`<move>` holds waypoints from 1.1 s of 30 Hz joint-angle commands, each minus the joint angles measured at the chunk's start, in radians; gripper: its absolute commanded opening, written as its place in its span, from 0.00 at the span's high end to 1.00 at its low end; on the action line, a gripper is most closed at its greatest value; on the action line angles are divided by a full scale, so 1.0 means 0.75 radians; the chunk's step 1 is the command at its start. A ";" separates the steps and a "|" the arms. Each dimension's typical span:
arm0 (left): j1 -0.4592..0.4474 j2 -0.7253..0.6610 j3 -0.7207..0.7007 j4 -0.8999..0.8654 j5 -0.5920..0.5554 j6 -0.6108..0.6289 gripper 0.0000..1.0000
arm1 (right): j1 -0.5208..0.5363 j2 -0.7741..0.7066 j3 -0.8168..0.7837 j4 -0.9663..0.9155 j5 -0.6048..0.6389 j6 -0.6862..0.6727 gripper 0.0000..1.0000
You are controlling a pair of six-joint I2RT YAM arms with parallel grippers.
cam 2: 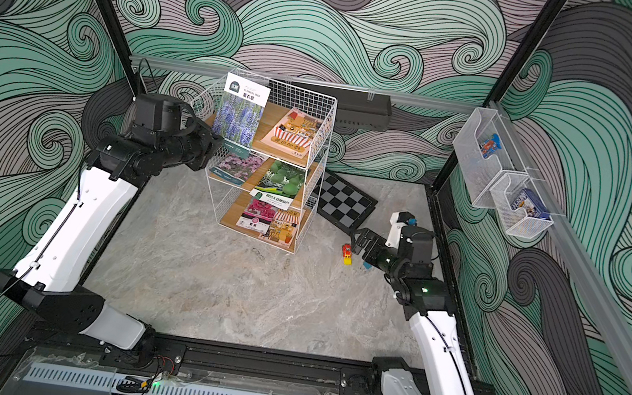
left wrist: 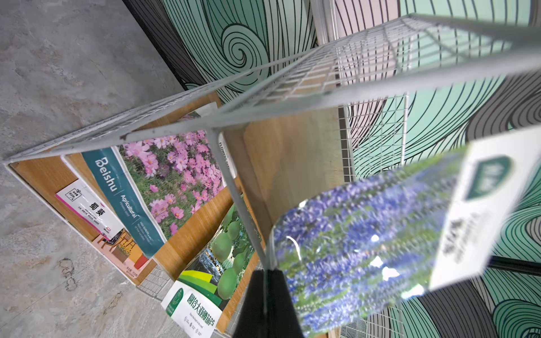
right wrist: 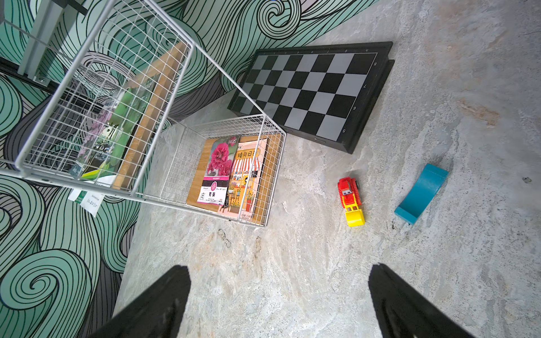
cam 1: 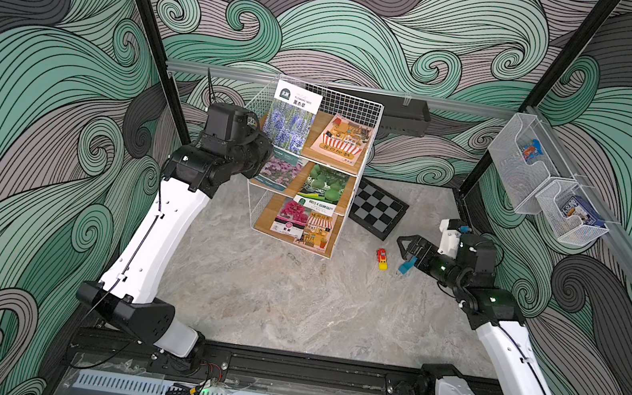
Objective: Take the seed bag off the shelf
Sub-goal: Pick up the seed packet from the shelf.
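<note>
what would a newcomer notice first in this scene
The tall three-tier white wire shelf with wooden boards stands in the middle, stocked with bright packets. At its top tier the left hand is shut on the purple lavender seed bag, which sits tilted. The right hand hangs open, well above the table near a small red-and-yellow toy bulldozer.

The left wrist view blurs the lavender seed bag [left wrist: 366, 243].
</note>
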 commanded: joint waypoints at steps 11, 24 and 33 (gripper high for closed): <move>0.033 -0.265 -0.032 -0.020 -0.084 0.033 1.00 | 0.007 0.010 0.030 0.003 -0.060 -0.005 0.01; 0.137 -0.723 -0.600 -0.208 0.168 -0.026 1.00 | 0.010 0.003 0.018 0.004 -0.095 -0.024 0.01; 0.137 -0.917 -1.053 -0.185 0.248 0.014 1.00 | 0.010 -0.074 -0.082 0.005 -0.089 -0.005 0.01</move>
